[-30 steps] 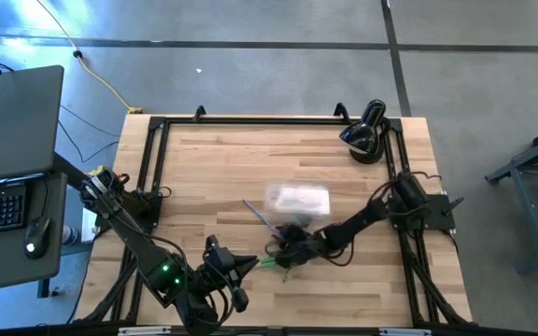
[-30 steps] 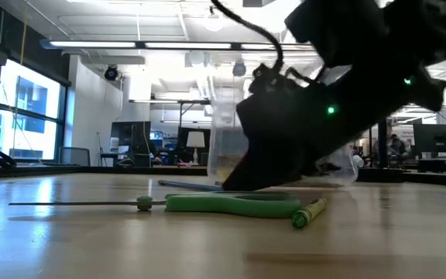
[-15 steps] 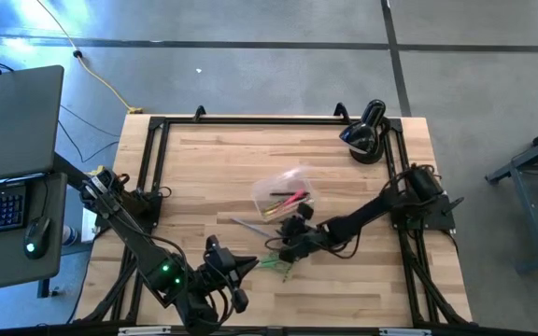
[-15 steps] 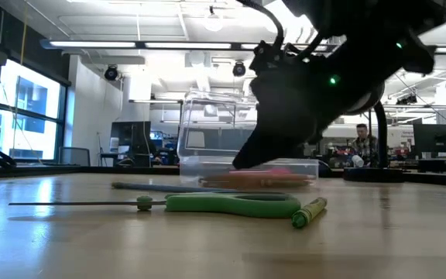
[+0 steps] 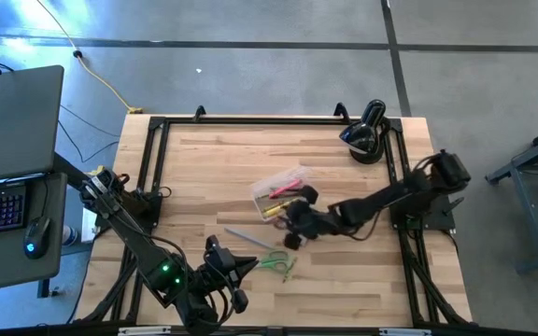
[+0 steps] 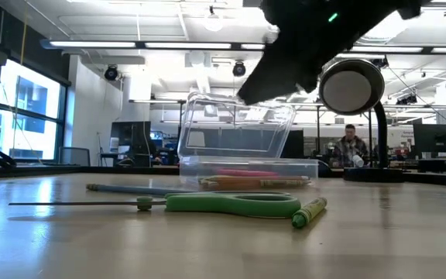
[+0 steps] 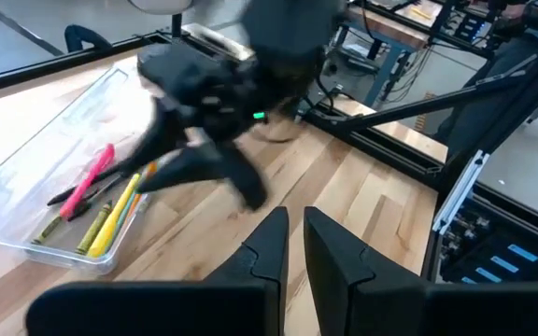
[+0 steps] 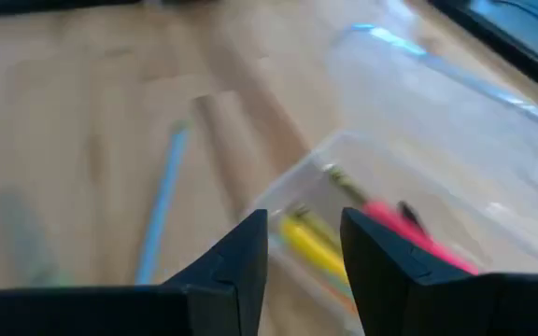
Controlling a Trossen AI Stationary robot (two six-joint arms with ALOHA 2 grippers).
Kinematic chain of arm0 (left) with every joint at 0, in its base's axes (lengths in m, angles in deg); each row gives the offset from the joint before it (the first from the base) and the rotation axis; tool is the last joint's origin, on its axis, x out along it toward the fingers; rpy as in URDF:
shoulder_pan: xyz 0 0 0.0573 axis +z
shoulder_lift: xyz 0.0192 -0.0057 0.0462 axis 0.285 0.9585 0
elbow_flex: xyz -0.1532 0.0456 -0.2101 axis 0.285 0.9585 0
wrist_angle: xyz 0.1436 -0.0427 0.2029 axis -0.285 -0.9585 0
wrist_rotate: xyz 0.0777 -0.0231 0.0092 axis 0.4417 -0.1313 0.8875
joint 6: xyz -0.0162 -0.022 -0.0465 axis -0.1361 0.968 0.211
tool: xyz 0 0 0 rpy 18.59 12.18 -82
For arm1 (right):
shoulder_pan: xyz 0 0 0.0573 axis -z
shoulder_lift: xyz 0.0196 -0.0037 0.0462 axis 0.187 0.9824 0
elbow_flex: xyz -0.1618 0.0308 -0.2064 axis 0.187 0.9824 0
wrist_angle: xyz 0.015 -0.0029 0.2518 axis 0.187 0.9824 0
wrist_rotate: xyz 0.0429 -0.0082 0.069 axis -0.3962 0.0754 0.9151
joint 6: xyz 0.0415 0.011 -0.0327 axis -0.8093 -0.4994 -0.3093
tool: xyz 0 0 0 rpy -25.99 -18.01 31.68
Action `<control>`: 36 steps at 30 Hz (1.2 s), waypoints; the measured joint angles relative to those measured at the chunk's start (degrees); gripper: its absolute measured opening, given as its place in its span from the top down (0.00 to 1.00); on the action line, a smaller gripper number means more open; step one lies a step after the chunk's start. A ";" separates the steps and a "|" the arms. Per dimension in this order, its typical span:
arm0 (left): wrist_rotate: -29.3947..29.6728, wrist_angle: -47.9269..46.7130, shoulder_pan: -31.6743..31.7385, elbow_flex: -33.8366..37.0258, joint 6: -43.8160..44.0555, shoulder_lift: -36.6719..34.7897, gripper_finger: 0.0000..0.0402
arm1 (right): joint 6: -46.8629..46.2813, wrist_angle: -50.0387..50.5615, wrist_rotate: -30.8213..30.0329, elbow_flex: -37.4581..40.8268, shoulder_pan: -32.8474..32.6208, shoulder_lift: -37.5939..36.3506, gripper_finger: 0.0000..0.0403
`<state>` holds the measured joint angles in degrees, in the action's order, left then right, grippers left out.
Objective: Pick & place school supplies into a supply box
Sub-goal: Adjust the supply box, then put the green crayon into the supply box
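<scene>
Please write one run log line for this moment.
right gripper: open, empty, above supply box | scissors, blue pencil: on table | left gripper: parked

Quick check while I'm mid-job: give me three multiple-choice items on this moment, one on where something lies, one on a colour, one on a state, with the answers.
1. Where do the green-handled scissors lie?
A. inside the clear plastic supply box
B. on the wooden table, outside the box
C. in the left hand

2. What colour is the brightest marker inside the box?
A. pink
B. white
C. purple

3. How is the right hand?
A. shut on the scissors
B. shut on the box lid
C. open, holding nothing

Answers:
1 B: the high view shows the scissors on bare wood, nearer the table's front than the box.
2 A: the left wrist view shows a pink marker beside yellow ones in the box.
3 C: the right wrist view shows its fingers apart with nothing between them, above the box's edge.
</scene>
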<state>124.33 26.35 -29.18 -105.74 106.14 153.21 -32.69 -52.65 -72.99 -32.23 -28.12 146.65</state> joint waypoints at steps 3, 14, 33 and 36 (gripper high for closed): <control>0.00 0.00 0.00 0.00 -0.86 0.00 0.83 | 0.22 3.30 2.64 0.00 -3.52 -3.16 0.71; -4.20 -6.28 0.61 -0.02 3.79 0.00 0.83 | 6.42 5.35 17.67 0.07 -17.52 -2.22 0.71; -6.62 -2.08 0.74 -0.02 3.50 0.00 0.83 | 22.61 -6.06 38.00 0.11 -9.03 10.75 0.77; -6.60 -2.07 0.74 -0.02 3.50 0.00 0.83 | 23.32 -2.86 37.39 0.11 -8.23 11.52 0.77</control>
<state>117.73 24.28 -28.43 -105.76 109.65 153.21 -9.37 -55.51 -35.60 -32.12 -36.35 158.16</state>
